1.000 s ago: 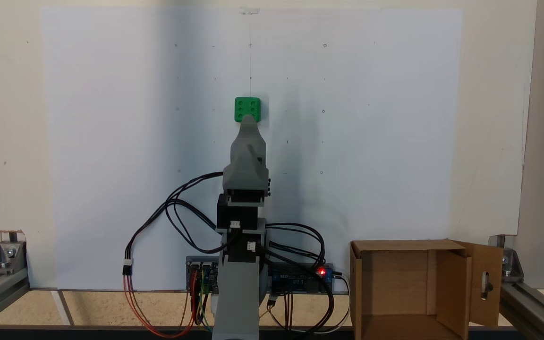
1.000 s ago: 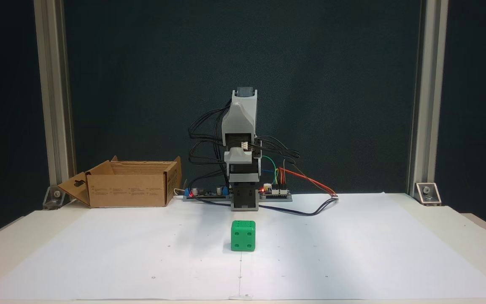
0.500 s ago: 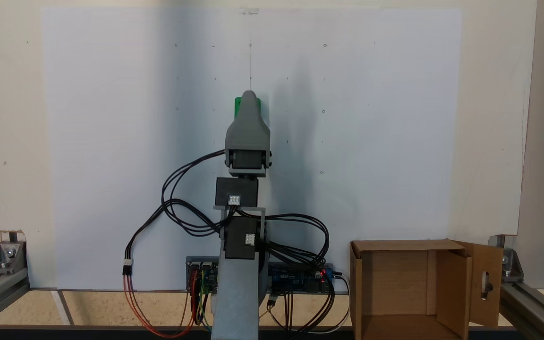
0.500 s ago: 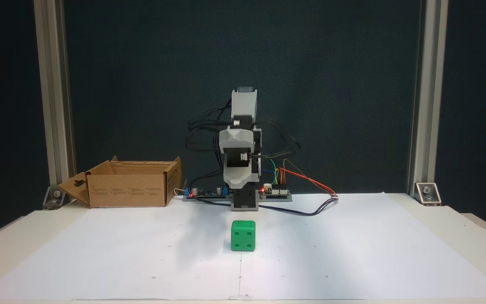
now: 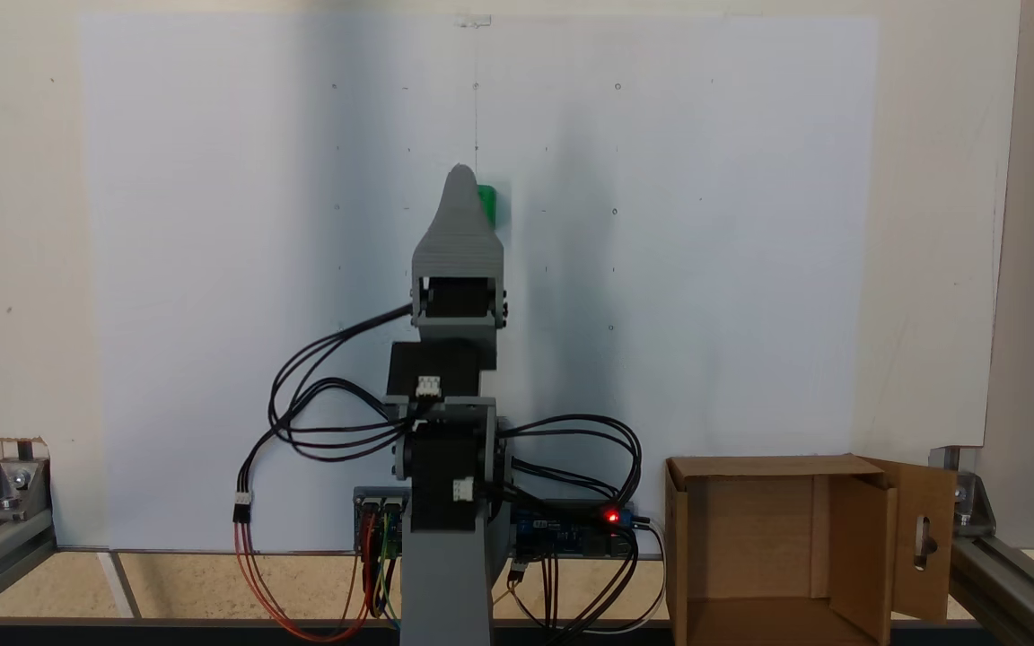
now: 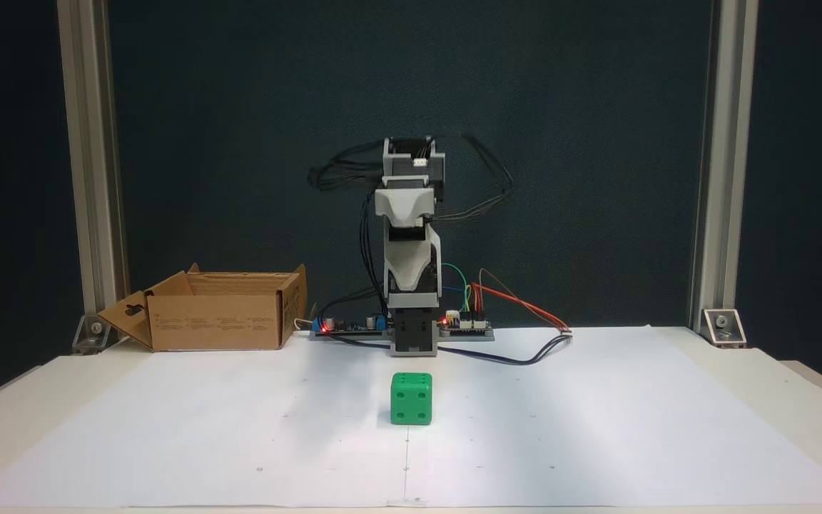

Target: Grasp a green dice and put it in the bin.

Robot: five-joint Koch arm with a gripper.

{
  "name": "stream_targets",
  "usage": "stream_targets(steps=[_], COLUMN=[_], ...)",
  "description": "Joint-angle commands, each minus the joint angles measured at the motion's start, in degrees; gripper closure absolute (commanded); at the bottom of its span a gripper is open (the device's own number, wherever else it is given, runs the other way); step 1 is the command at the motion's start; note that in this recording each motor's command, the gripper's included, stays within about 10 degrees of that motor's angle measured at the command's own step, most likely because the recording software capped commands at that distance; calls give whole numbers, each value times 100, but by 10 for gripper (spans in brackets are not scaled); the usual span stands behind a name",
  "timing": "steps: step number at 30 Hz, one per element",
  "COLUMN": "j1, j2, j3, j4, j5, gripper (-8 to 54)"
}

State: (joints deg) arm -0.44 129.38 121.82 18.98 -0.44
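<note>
The green dice (image 6: 411,398) rests on the white paper in front of the arm's base, untouched. Seen from above, just a green sliver of the dice (image 5: 487,202) peeks out to the right of the grey gripper (image 5: 460,172). That gripper (image 6: 411,301) hangs well above the table and points mostly forward, behind the dice. Its jaws lie one behind the other, so their state does not show. The brown cardboard bin (image 6: 222,321) stands open beside the arm's base, and its slotted flap (image 5: 924,538) is folded outward. The bin (image 5: 755,538) has nothing inside.
Controller boards (image 6: 464,325) with loose wires (image 5: 302,431) lie around the arm's base. Aluminium frame posts (image 6: 90,178) stand at the table's back corners, with brackets (image 5: 10,484) at their feet. The white paper sheet (image 6: 596,414) covers most of the table.
The arm has lifted its elbow and stretched forward, and from above the gripper tip has slid over the dice, now covering most of it. The dice and the bin have stayed put.
</note>
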Motion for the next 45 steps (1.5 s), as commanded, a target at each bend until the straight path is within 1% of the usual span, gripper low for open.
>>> stream_targets(steps=[1,5,9,14,25,35,45], j1=[-44,-26,18,149,132,176,132], j2=[571,88,-475,-1371,-2637,-2795,-2856], j3=[-606,-1195,-1723,-2435,-3094,-3041,-2338], j4=[921,1898,2461,3111,3182,3164,2769], j5=[255,264,264,264,264,264,264], gripper=[22,21,21,21,21,20,18])
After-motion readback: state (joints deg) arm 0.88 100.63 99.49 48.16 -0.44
